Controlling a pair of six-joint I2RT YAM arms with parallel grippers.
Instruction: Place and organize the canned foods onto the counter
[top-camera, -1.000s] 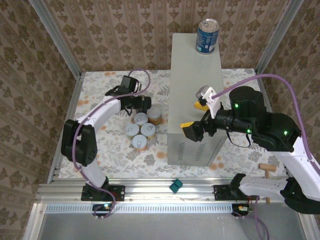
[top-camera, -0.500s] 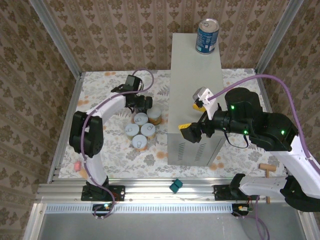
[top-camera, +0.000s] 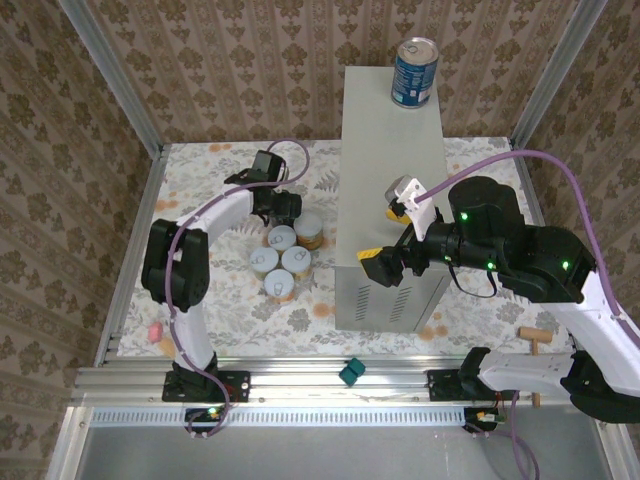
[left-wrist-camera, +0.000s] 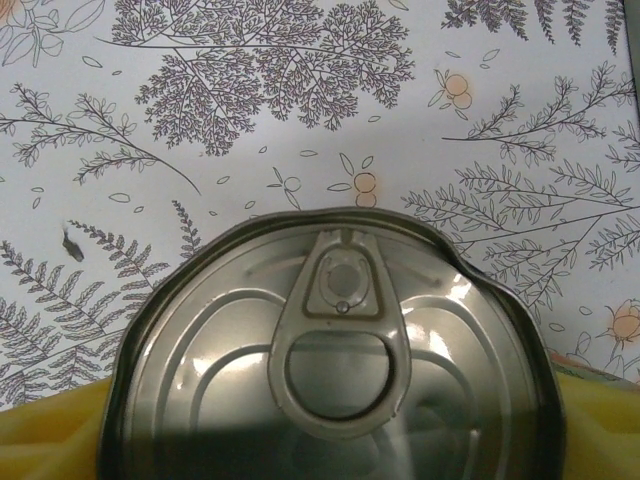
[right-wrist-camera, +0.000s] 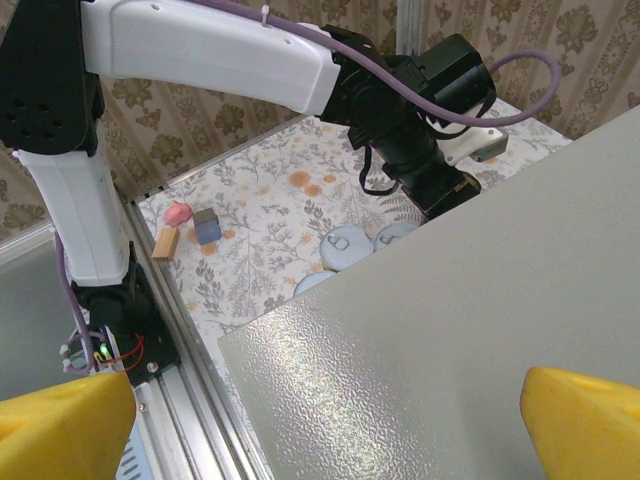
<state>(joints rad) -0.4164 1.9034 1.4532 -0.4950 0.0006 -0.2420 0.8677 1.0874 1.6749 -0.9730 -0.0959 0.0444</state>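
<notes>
A metal-topped can (left-wrist-camera: 335, 370) on the tabletop (top-camera: 190, 170) is between the closing fingers of the left hand (top-camera: 283, 207), with white-lidded cans (top-camera: 283, 262) crowded beside. The right hand (top-camera: 388, 237) is held spread over the near edge of the grey box (top-camera: 390, 150); a blue can (top-camera: 414, 72) is set at its far edge.

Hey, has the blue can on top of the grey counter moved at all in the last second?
No. The blue can sits at the same far right corner of the counter as before.

The counter top (top-camera: 390, 140) is bare except a blue can (top-camera: 414, 72) at its far edge.
</notes>
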